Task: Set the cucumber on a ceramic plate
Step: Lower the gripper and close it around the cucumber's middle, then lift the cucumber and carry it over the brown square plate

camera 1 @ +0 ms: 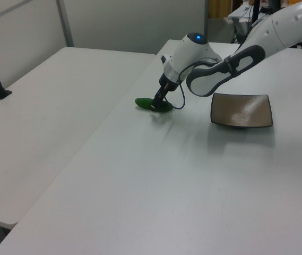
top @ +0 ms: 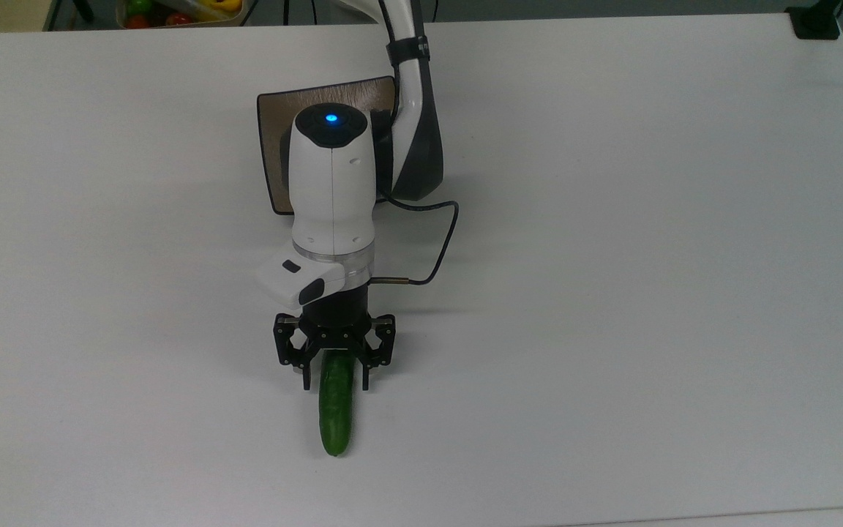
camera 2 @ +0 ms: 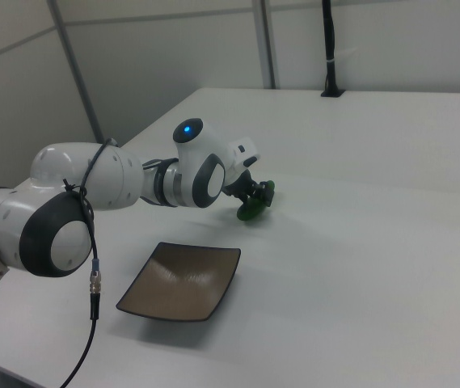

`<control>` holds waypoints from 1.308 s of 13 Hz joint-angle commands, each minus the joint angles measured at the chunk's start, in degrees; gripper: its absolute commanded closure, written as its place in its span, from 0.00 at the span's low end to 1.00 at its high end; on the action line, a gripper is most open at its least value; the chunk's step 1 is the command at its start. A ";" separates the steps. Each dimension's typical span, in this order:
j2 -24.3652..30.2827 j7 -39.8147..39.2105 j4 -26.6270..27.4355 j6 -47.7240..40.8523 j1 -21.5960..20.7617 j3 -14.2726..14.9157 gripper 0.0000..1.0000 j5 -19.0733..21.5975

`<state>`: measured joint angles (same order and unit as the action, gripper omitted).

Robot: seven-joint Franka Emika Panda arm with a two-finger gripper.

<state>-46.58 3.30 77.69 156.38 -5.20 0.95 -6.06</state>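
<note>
Top view: a plain white surface (top: 648, 219) fills the frame, with a container of coloured produce (top: 173, 11) at its far edge. The jaws stand apart, one finger (top: 306, 378) on each side of the small dark green bumpy cucumber (top: 336, 406), close to its flanks near the end under the arm; whether they press it cannot be told. The cucumber lies flat, most of its length reaching out past the jaws toward the top view's bottom. Behind the jaws, partly under the white arm (top: 331, 183), sits the square glossy taupe-brown ceramic plate (top: 275, 132), well apart from the cucumber.

Left view: grey wall panels back a second white table (camera 1: 44, 106). The arm slants down, jaws at the cucumber (camera 1: 152, 104); the plate (camera 1: 241, 110) lies to the left view's right of the jaws.

Right view: the arm reaches away over the surface (camera 2: 391, 267), jaws at the cucumber (camera 2: 255, 206); the plate (camera 2: 181, 281) rests nearer the camera.
</note>
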 commanded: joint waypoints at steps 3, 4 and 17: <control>-1.06 0.66 -1.14 1.30 -0.25 0.45 0.68 -1.15; -1.06 0.66 -1.14 1.30 -0.25 0.36 0.78 -1.15; 17.38 0.74 8.97 -9.31 -0.25 0.36 0.83 -0.09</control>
<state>-37.89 3.30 80.02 153.88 -5.12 0.96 -6.15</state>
